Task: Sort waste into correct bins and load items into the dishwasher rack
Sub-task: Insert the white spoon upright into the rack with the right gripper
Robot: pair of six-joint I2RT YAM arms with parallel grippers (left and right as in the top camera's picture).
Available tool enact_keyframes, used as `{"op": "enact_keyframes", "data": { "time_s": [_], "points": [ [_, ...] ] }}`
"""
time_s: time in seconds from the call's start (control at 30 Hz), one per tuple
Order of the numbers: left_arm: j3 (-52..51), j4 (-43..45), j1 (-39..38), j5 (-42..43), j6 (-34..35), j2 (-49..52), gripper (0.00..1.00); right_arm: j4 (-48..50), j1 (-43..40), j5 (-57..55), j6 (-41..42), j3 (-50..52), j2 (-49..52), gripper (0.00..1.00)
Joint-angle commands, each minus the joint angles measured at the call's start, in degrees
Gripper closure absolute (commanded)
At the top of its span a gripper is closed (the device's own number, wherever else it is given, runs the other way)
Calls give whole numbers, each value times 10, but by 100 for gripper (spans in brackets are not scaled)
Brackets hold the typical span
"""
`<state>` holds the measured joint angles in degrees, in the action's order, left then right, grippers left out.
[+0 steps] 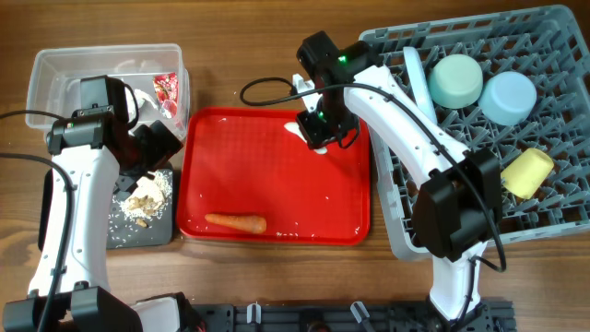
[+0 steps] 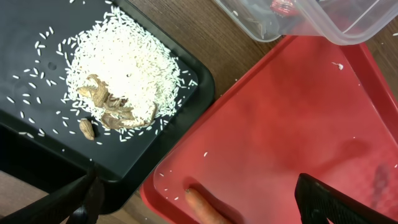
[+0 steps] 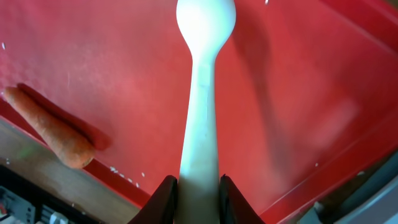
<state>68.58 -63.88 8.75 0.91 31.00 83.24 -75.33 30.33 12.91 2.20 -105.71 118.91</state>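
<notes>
One white spoon between right jaws, arm over red tray.

Red serving tray — flat on the brown wooden table

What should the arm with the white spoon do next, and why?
Probably carry the white spoon over to the dishwasher rack. The right gripper has its jaws shut on it above the red tray, and the rack lies just beside.
</notes>
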Motion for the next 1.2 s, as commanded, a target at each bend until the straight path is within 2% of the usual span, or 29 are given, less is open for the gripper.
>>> {"op": "enact_keyframes", "data": {
  "time_s": [0.0,0.3,0.4,0.5,0.6,0.73,0.87,1.07,1.17],
  "points": [
    [0,0,3,-3,10,-9,0,-3,0,7,10,4,-47,96],
    [0,0,3,-3,10,-9,0,-44,-8,2,30,4,-158,96],
    [0,0,3,-3,10,-9,0,-66,-12,-40,51,4,-194,96],
    [0,0,3,-3,10,-9,0,-92,-35,-67,60,7,-240,96],
    [0,0,3,-3,10,-9,0,-89,-75,-86,68,61,-307,96],
    [0,0,3,-3,10,-9,0,-38,-126,-86,52,183,-379,96],
    [0,0,3,-3,10,-9,0,56,-158,-91,38,332,-400,96],
    [0,0,3,-3,10,-9,0,166,-191,-91,40,433,-400,96],
    [0,-1,3,-3,10,-9,0,177,-210,-91,40,442,-399,96]
  ]
}}
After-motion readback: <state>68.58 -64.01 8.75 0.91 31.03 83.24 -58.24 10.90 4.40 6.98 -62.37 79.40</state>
